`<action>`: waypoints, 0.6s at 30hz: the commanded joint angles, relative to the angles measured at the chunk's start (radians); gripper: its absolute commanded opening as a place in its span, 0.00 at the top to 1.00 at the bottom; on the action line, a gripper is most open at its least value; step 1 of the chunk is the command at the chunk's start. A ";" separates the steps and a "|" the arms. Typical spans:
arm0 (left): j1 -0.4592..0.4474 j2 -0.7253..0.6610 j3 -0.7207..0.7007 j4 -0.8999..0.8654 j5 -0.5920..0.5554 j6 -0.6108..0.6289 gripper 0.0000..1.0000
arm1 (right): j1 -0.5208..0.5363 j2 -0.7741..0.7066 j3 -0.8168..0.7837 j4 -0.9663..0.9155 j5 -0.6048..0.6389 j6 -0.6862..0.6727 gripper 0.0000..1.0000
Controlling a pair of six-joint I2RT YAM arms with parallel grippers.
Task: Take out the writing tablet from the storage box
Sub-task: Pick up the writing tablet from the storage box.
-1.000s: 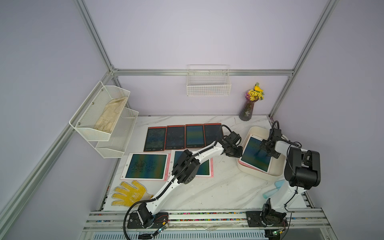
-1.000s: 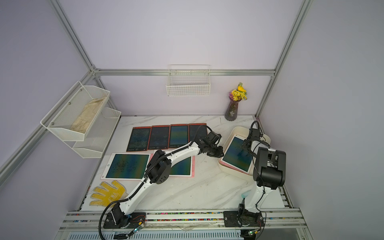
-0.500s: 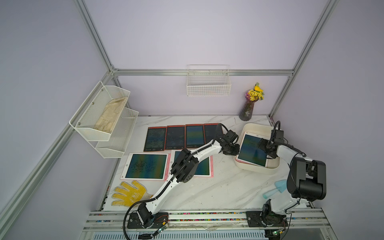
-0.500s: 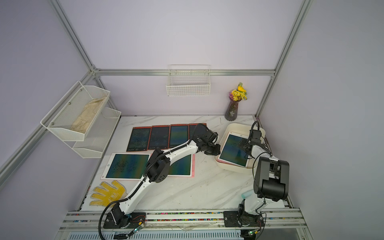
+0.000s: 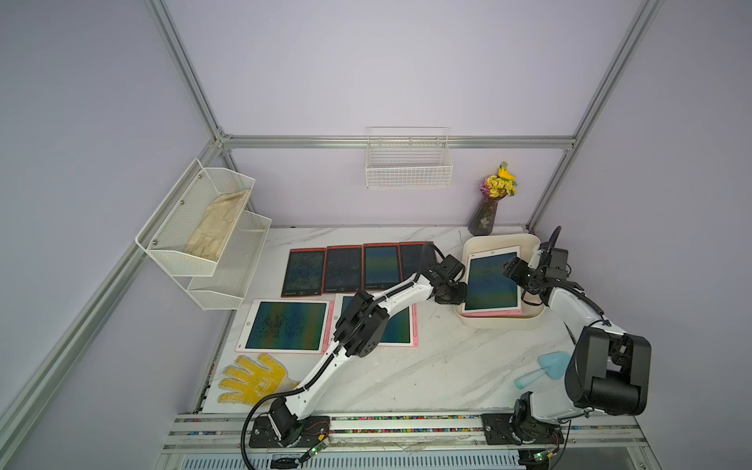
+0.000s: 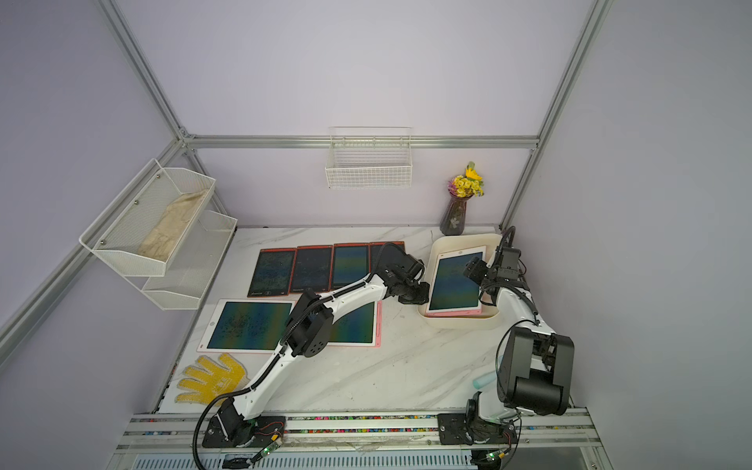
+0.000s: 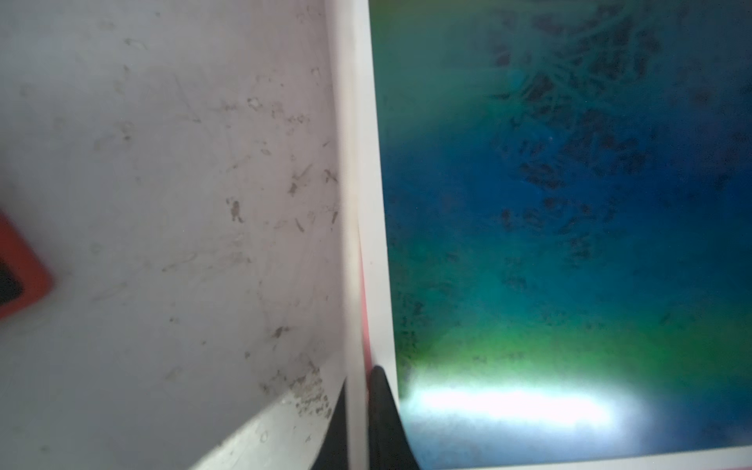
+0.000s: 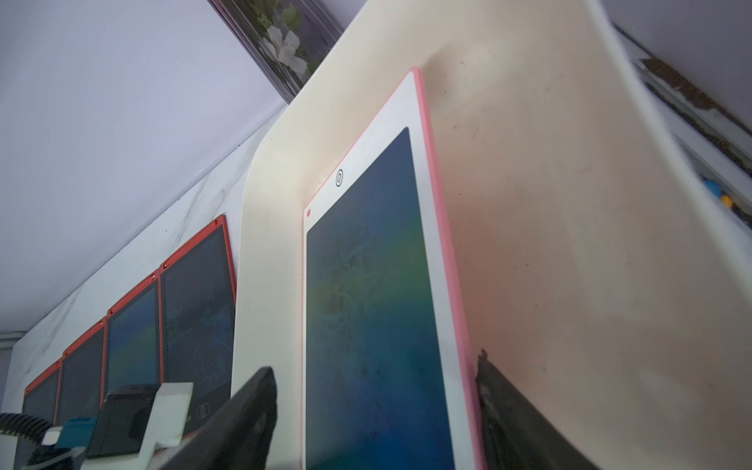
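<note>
Writing tablet (image 5: 491, 280), white-faced and pink-backed, is seen lying inside the storage box (image 5: 502, 324), right of centre in both top views; its left edge is set just beside the box's left wall. The box is placed on a white, grey-veined marble bench (image 5: 427, 374), toward the upper right of that surface as framed. The left claw (image 5: 460, 292) is closed tight at that left wall. In the left wrist view its fingers (image 7: 384, 411) are pressed onto the thin white rim beside the tablet's pink edge, and whether the tablet is pinched too cannot be told. The right claw (image 5: 512, 269) is poised over the tablet's right edge with its jaws spread wide, nothing being gripped. The bench is enclosed by lavender walls (image 5: 366, 73) and aluminium frame bars (image 5: 398, 141). A white wire basket (image 5: 408, 171) is hung on the back wall, and a two-tier mesh shelf (image 5: 211, 260), with a pale cloth (image 5: 215, 230) in its upper tier, on the wall at the left of the frame. A dark vase (image 5: 484, 215) of yellow flowers is stood just behind the box. Four red-framed tablets (image 5: 344, 268) are laid in a row at mid-bench, two pink-and-white ones (image 5: 287, 325) below them in the frame. A yellow glove (image 5: 254, 378) is laid at the lower left corner, a pale blue scoop (image 5: 545, 368) at the lower right.
</note>
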 commanded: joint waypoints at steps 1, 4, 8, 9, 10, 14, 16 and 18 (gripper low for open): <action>-0.054 0.024 -0.021 0.082 0.111 0.022 0.94 | 0.042 0.047 -0.030 -0.075 -0.221 0.023 0.27; -0.059 0.029 -0.012 0.081 0.110 0.019 0.94 | 0.041 0.060 -0.030 -0.078 -0.229 0.009 0.35; -0.065 0.040 0.008 0.082 0.116 0.012 0.94 | 0.041 0.055 -0.040 -0.087 -0.236 -0.006 0.40; -0.067 0.041 0.012 0.083 0.114 0.010 0.94 | 0.040 0.054 -0.043 -0.088 -0.231 -0.009 0.42; -0.070 0.043 0.017 0.083 0.114 0.009 0.94 | 0.041 0.055 -0.045 -0.093 -0.234 -0.016 0.43; -0.074 0.049 0.025 0.083 0.114 0.003 0.94 | 0.041 0.044 -0.060 -0.093 -0.242 -0.020 0.50; -0.073 0.054 0.028 0.083 0.110 -0.001 0.94 | 0.040 0.033 -0.063 -0.098 -0.239 -0.021 0.52; -0.073 0.056 0.029 0.083 0.110 -0.003 0.94 | 0.041 0.020 -0.064 -0.101 -0.240 -0.019 0.52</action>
